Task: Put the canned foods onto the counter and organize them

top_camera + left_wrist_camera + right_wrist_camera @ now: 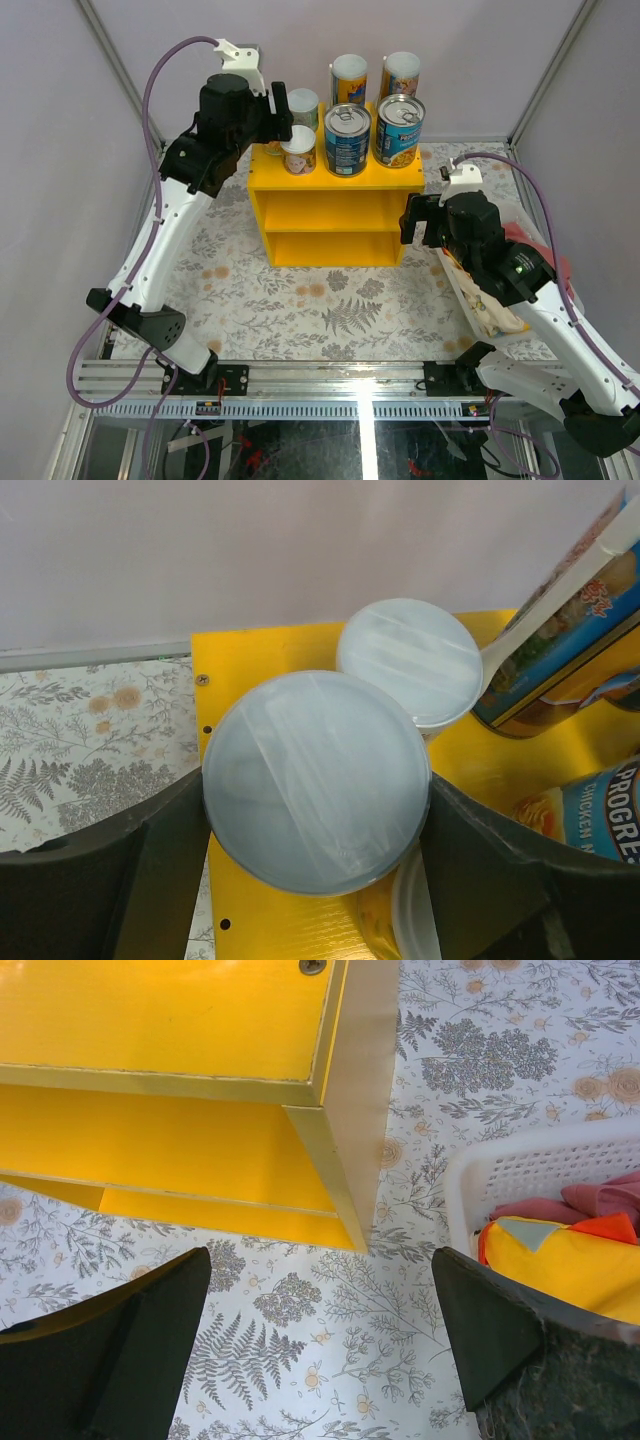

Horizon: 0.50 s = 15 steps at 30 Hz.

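- Cans (347,140): standing on top of the yellow counter (335,215), upper centre of the overhead view.
- Small can (315,780): white-lidded, at the counter's left end, clamped between the left gripper (279,118) fingers.
- Right gripper (320,1340): jaws wide apart, empty, over the patterned table (470,1070), beside the counter's lower right corner and near the white basket (520,1160).

A fixed camera looks down and forward from above and behind the left arm (165,230) and right arm (530,290). From some distance it takes in the whole table (300,300), with the yellow counter (300,185) at its far middle. The left wrist camera points steeply down, very close over the counter's top, where a white-lidded can (317,780) fills mid-frame. The right wrist camera looks down, close, at the counter's front right corner and a white basket (520,1170). All three views share the counter.
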Tool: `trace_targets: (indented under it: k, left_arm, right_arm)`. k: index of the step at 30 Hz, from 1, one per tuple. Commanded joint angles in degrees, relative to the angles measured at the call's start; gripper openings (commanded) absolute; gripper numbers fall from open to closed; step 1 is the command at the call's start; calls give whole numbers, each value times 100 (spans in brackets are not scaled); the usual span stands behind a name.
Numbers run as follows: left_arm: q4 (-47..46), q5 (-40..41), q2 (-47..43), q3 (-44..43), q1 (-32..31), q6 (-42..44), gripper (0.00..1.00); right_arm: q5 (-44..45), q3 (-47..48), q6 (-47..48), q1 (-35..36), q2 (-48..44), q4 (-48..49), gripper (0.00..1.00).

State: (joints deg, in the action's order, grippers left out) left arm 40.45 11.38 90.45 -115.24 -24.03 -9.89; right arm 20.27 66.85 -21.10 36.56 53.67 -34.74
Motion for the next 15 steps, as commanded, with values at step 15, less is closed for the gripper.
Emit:
trace_targets:
  k: [15]
  left_arm:
    - [-972, 619, -90, -18, -120, 526, 0]
  right_arm:
    - [-2, -52, 90, -43, -80, 296, 99]
